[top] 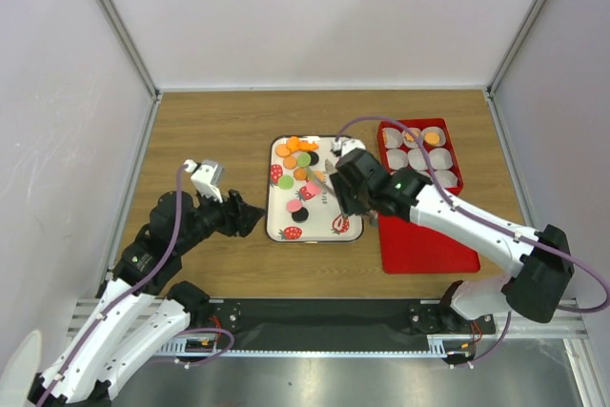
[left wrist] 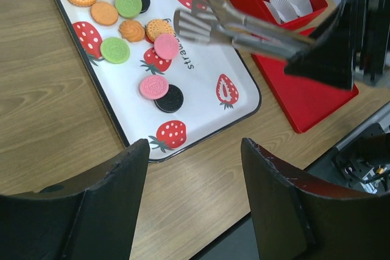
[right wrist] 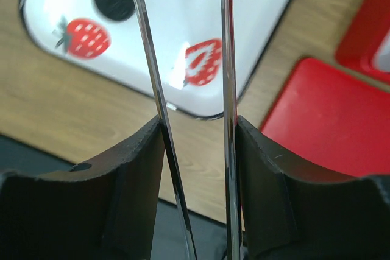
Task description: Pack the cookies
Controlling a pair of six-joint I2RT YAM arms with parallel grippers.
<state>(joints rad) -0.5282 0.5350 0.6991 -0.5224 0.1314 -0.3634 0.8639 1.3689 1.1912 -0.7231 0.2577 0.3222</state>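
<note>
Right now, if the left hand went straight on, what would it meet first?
Probably the right hand with its tongs, just ahead of the open left hand; its height over the table is unclear.

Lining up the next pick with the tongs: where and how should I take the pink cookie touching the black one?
I'd pinch the pink cookie across its rim with the tongs, coming straight down; it leans with one edge on top of the black cookie. Set the tips on the two edges clear of the black cookie, which touches one side.
</note>
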